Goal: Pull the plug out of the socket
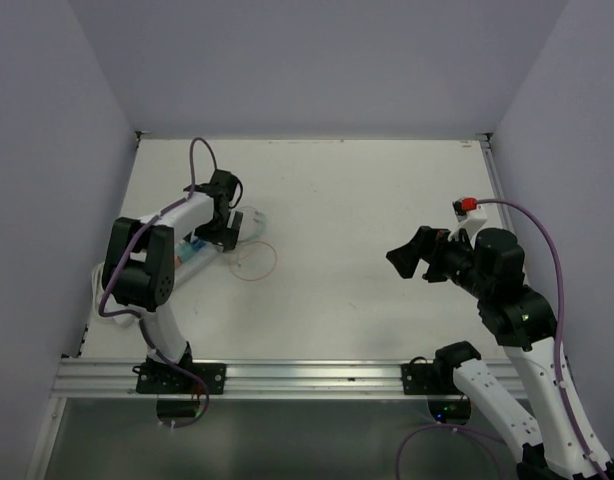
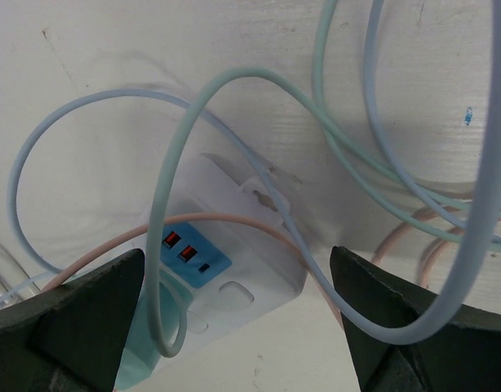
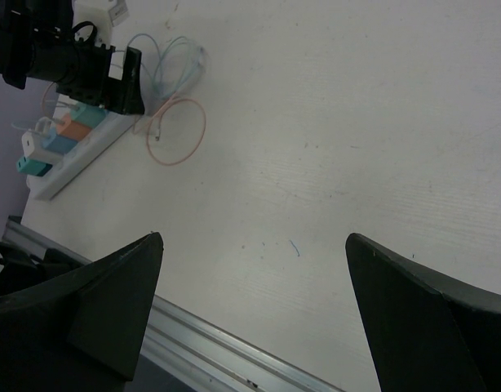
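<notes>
Top external, near edge first: aluminium rail (image 1: pixel 307 375) carrying both arm bases, white table (image 1: pixel 367 190) beyond. Right of centre: right gripper (image 1: pixel 407 252), aimed left above bare tabletop, well apart from socket and cables. Wide open per right wrist view, nothing held. Farther in on the left: socket (image 1: pixel 190 257), white strip lying diagonally near the left wall, mostly hidden under the left arm. Left gripper (image 1: pixel 225 215) right over its far end. Also open per left wrist view: dark fingers (image 2: pixel 79 318) spread wide at either side of the frame, not seen touching anything. Below and between them: white end of socket (image 2: pixel 259 278), blue USB adapter (image 2: pixel 189 255) plugged in with two orange ports facing up, teal plug (image 2: pixel 140 359) beside it, partly cut off by the frame bottom. Teal cable (image 2: pixel 173 163), pale blue cable (image 2: pixel 104 92) and pink cable (image 2: pixel 234 219) looped over the strip end and out onto the table. Right wrist view, far left corner: socket (image 3: pixel 71 163) with a row of teal, blue, orange and teal plugs seated along it. Pink cable (image 1: pixel 276 260) coiled in a loop on the table just right of the strip, paler loops beside the left gripper. Cannot tell which cable feeds which plug. Grey walls (image 1: pixel 317 60) at the back.
</notes>
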`<state>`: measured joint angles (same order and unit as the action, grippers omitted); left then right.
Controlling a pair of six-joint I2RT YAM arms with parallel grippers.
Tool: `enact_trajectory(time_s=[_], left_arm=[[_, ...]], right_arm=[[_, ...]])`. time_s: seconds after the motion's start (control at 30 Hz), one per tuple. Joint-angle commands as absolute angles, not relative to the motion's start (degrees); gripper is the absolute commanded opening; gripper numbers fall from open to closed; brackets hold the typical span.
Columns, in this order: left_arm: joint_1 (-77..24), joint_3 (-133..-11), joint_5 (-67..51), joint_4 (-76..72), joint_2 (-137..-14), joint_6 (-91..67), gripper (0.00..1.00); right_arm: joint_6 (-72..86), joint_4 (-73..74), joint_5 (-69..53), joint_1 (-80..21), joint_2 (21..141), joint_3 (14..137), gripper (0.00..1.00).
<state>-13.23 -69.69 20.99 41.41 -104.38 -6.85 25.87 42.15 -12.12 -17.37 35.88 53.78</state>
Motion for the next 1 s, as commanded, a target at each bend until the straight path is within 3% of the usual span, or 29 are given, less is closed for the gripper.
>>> enact_trajectory(time_s=[0.0,0.37,0.8,0.97], left_arm=[[-13.4,-68.7,20.7,41.6,-105.3,-7.4,1.00],[-13.4,-68.6,24.6,43.6,-106.8,-8.4,0.99],[-13.4,-69.4,15.8,41.8,-107.3,-9.3,0.58],[-13.9,-71.6,9.6,40.6,-108.5,-11.3,0.54]], right_arm=[[25.9,40.3,-13.1,-17.8,35.8,53.8,0.99],[26.4,39.9,-13.4,-17.8,35.4,53.2,0.99],[26.4,40.1,-13.0,-17.8,34.5,52.6,0.99],[26.0,40.4,-12.4,-17.8,34.1,52.6,0.99]])
